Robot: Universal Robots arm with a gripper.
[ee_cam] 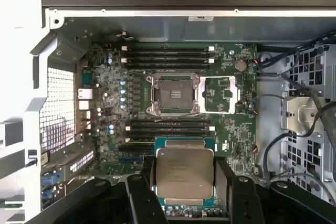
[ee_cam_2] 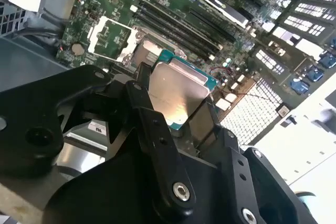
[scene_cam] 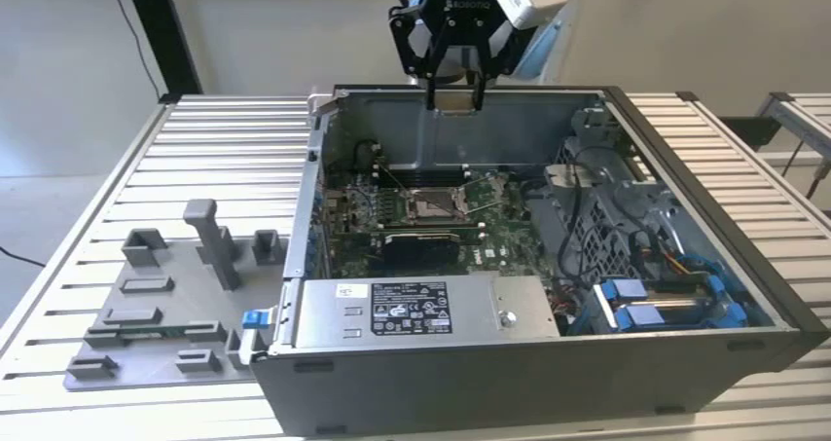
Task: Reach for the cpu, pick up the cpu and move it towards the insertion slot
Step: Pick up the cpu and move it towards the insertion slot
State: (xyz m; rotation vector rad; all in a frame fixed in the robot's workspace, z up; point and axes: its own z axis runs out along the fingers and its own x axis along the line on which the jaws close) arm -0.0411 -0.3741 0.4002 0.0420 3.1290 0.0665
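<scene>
1. Hand (scene_cam: 454,100) hangs above the board in the open computer case (scene_cam: 727,295), its two black fingers (scene_cam: 430,86) clamped on the cpu (scene_cam: 454,101), which shows as a small pale plate between the tips.
2. In the first wrist view the cpu (ee_cam: 185,174) lies flat between the fingers (ee_cam: 143,192), silvery top face toward the camera, a green edge showing around it.
3. In the second wrist view the same chip (ee_cam_2: 176,94) catches the light, held at two opposite edges by the dark fingers (ee_cam_2: 152,129).
4. The insertion slot (scene_cam: 429,204) sits on the green board (scene_cam: 513,241) on the floor of the case, well below the hand and a little nearer to me than it is.
5. In the first wrist view the insertion slot (ee_cam: 173,94) stands open, its metal frame flap (ee_cam: 221,94) swung out flat just beside it.
6. Long memory slots (ee_cam: 168,55) run on two opposite sides of the insertion slot, on the same board.
7. Outside the case, toward the exterior view's left, a grey fixture (scene_cam: 175,305) with upright blocks rests on the ribbed metal table (scene_cam: 234,149).
8. Blue clips (scene_cam: 663,305) sit inside the case at its near corner on the exterior view's right.
</scene>
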